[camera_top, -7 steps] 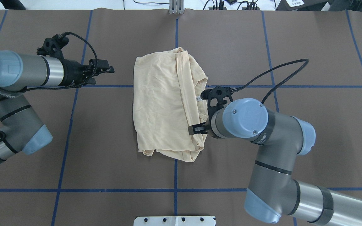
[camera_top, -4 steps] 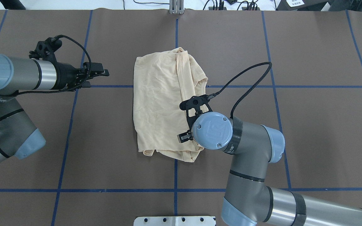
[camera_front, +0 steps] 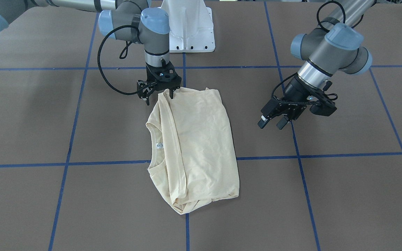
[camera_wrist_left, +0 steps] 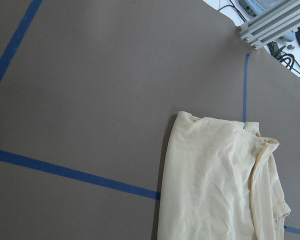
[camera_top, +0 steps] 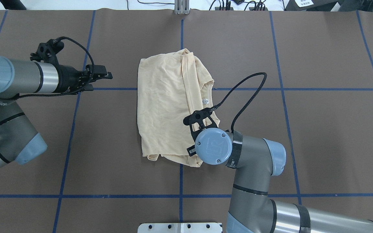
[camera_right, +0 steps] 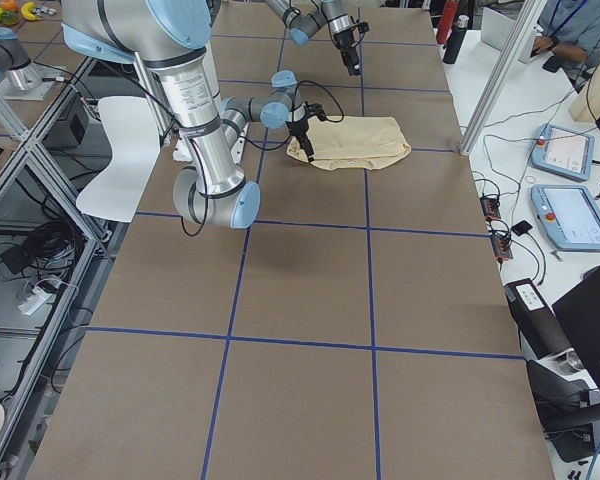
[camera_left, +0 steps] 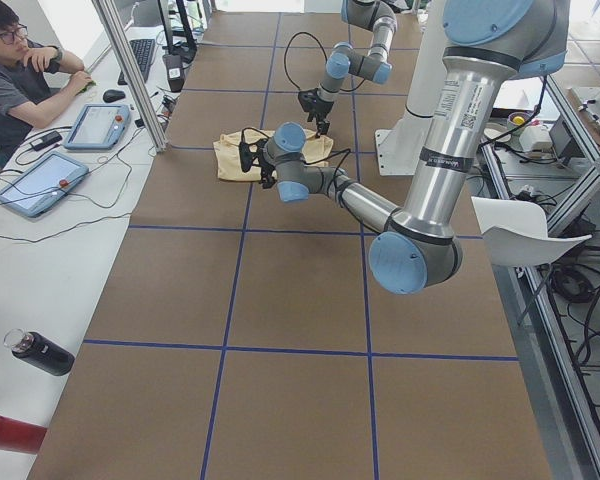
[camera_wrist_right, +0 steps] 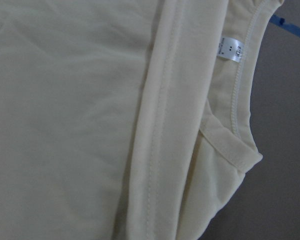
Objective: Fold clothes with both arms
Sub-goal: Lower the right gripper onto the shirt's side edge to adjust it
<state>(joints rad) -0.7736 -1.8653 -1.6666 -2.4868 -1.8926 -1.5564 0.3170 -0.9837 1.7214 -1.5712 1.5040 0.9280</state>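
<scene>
Shirt (camera_front: 201, 146), folded, lies in the middle of the table (camera_front: 344, 195) in the front view. The right gripper (camera_front: 159, 93), jaws wide, stands at its corner nearest the robot (one finger at the cloth's edge). The left gripper (camera_front: 271, 122), also spread, hovers well aside. Overhead, the right wrist covers that corner. The right wrist view shows the collar (camera_wrist_right: 233, 100) and neck label (camera_wrist_right: 231, 48).

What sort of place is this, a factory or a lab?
Probably a robotics research lab: a left arm and right arm by a shirt on a tape-gridded table, and a person seated at tablets.
</scene>
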